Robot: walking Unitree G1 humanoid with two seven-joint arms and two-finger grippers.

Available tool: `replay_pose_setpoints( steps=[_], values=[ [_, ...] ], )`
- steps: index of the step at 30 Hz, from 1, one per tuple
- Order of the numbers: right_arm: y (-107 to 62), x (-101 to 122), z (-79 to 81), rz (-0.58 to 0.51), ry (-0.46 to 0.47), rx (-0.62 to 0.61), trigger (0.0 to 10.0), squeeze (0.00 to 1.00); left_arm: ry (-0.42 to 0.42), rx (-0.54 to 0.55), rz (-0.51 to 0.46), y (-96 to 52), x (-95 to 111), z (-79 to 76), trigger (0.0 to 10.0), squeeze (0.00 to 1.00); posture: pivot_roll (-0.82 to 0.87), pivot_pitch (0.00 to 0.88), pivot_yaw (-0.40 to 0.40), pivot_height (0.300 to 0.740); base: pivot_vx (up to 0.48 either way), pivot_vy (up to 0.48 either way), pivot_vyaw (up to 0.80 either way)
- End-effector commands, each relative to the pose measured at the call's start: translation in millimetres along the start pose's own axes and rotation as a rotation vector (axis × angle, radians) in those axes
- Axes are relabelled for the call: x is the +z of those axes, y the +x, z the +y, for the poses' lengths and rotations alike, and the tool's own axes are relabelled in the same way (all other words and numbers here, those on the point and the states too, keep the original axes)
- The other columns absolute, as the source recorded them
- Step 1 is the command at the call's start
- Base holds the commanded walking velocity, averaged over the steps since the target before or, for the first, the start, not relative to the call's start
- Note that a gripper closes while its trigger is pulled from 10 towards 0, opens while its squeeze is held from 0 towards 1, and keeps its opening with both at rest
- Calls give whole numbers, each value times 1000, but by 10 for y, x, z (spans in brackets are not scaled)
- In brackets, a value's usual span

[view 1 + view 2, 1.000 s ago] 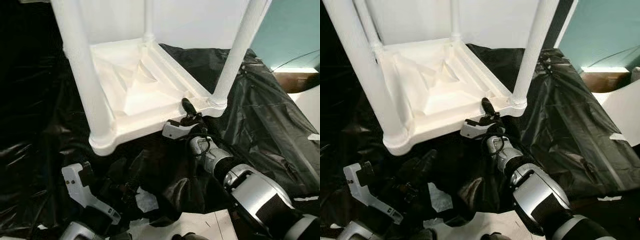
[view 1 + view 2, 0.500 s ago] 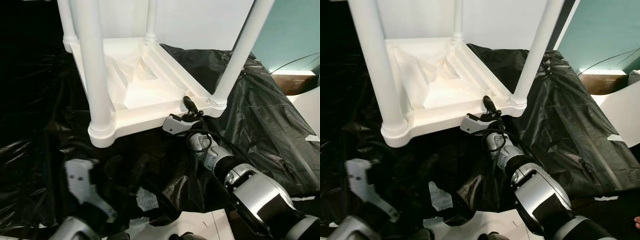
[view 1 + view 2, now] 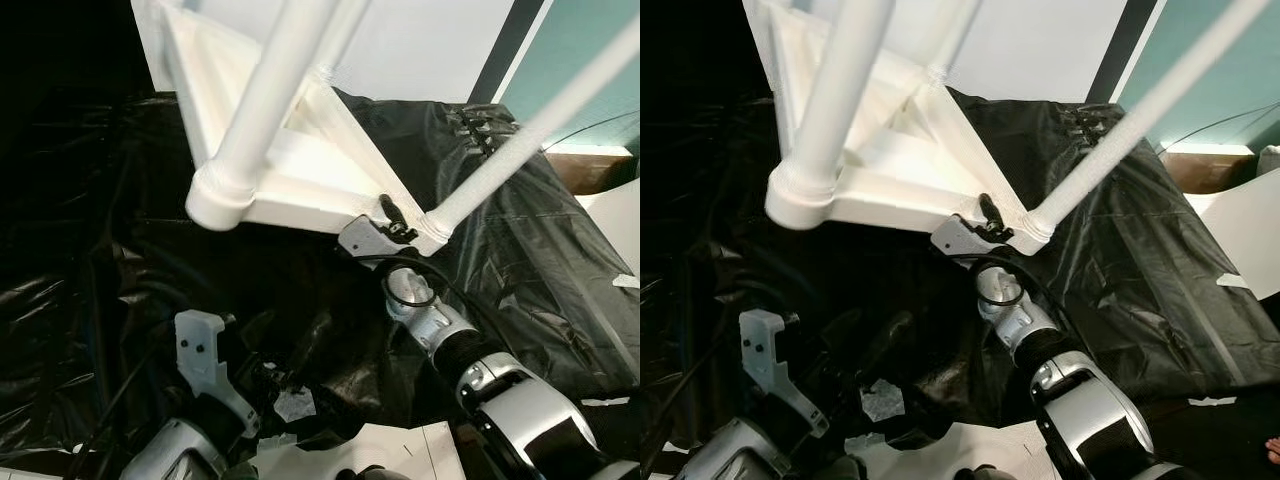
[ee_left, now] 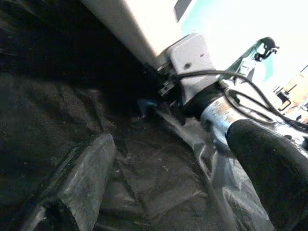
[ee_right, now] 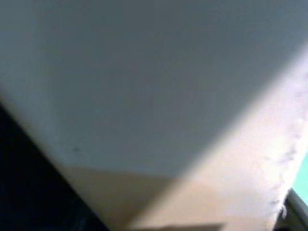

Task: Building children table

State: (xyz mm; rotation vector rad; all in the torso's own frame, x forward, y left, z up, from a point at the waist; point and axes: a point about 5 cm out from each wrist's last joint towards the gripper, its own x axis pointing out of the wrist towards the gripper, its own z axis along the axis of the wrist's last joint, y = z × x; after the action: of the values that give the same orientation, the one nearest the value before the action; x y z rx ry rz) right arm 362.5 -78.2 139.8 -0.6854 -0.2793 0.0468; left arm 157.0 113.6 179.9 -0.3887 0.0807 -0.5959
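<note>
1. The floor is pretty much all covered in black plastic sheeting [image 3: 90, 290], crinkly and shiny, bunched into folds all over.
2. Over at about 3 o'clock there's more of the sheeting [image 3: 1140, 250], with folds in it; can't tell what's under it, if anything.
3. A small torn whitish scrap [image 3: 293, 404] lies on the black plastic at roughly 6 o'clock.
4. Just below that, a flat white sheet [image 3: 400, 450] sits at the bottom edge, around 6 o'clock.
5. The upside-down white kids' table [image 3: 290, 190] is tipped up at 12 o'clock. I can't tell which part of it is touching the plastic.
</note>
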Motion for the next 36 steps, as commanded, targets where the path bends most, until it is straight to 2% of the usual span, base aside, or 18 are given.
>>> replay_pose_setpoints(
  steps=[1, 4, 6, 8, 9, 11, 13, 16, 21, 26, 27, 28, 31, 35, 36],
  values=[
    [60, 94, -319, -43, 195, -211, 10000, 0, 8, -266, 9, -7, -20, -136, 10000, 0, 204, 95, -135, 740, 0, 0, 0],
    [48, 114, -384, -58, 247, -246, 10000, 0, 9, -271, 9, 4, -19, -136, 10000, 0, 196, 98, -131, 740, 0, 0, 0],
    [27, 212, -496, -96, 399, -290, 10000, 0, 14, -287, 14, 36, -18, -140, 10000, 0, 182, 101, -121, 740, 0, 0, 0],
    [27, 212, -496, -96, 399, -290, 10000, 0, 14, -287, 14, 36, -18, -140, 10000, 0, 182, 101, -121, 740, 0, 0, 0],
    [34, 269, -536, -114, 470, -291, 10000, 0, 18, -294, 15, 57, -16, -141, 10000, 0, 182, 101, -121, 740, 0, 0, 0],
    [63, 359, -565, -142, 528, -276, 10000, 0, 22, -305, 14, 92, -8, -144, 10000, 0, 182, 101, -121, 740, 0, 0, 0],
    [90, 411, -516, -130, 605, -213, 10000, 0, 23, -316, 8, 121, 4, -160, 10000, 0, 177, 103, -115, 740, 0, 0, 0],
    [101, 450, -495, -127, 647, -177, 10000, 0, 23, -323, 3, 140, 10, -173, 10000, 0, 177, 103, -115, 740, 0, 0, 0],
    [122, 499, -489, -138, 657, -150, 10000, 0, 22, -326, 0, 153, 13, -185, 10000, 0, 177, 104, -112, 740, 0, 0, 0],
    [136, 641, -422, -196, 768, 24, 10000, 0, 14, -323, -9, 165, 22, -199, 10000, 0, 181, 110, -112, 740, 0, 0, 0],
    [118, 634, -408, -198, 792, 35, 10000, 0, 15, -321, -11, 167, 25, -197, 10000, 0, 182, 110, -111, 740, 0, 0, 0],
    [75, 603, -365, -187, 854, 64, 10000, 0, 17, -320, -11, 172, 31, -191, 10000, 0, 182, 111, -110, 740, 0, 0, 0],
    [29, 536, -327, -157, 911, 69, 10000, 0, 22, -319, -11, 175, 35, -184, 10000, 0, 179, 110, -103, 740, 0, 0, 0],
    [-34, 388, -300, -126, 909, 56, 10000, 0, 32, -319, -7, 191, 41, -168, 10000, 0, 180, 108, -97, 740, 0, 0, 0],
    [-64, 342, -296, -123, 893, 55, 10000, 1000, 40, -307, -8, 202, 46, -147, 10000, 0, 180, 108, -96, 740, 0, 0, 0]
  ],
)
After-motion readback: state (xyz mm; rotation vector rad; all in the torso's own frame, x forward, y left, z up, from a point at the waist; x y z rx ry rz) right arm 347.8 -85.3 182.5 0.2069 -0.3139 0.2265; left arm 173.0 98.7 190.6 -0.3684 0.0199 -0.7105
